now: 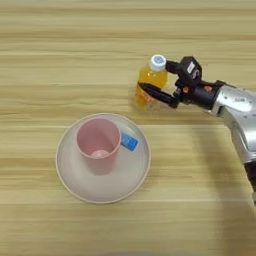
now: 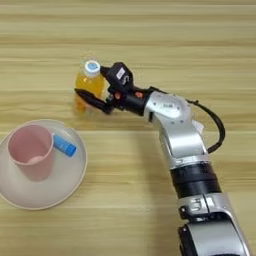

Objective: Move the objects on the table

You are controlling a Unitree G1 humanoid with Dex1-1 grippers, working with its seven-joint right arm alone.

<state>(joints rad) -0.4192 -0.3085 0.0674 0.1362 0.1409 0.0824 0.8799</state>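
Observation:
A small orange-juice bottle (image 1: 152,76) with a white cap stands slightly tilted on the table (image 1: 60,60), just beyond the plate. My right gripper (image 1: 154,75) reaches in from the right and is shut on the bottle: one black finger (image 1: 155,93) crosses its near side, the other lies behind its neck. The pale pink cup (image 1: 98,144) stands upright on the plate, with the small blue tube (image 1: 129,141) lying right beside it on the plate.
The large round pale pink plate (image 1: 130,175) sits at the near left of the bottle. My silver forearm (image 2: 177,127) runs from the bottom right up across the table. Bare wood lies to the left and far side.

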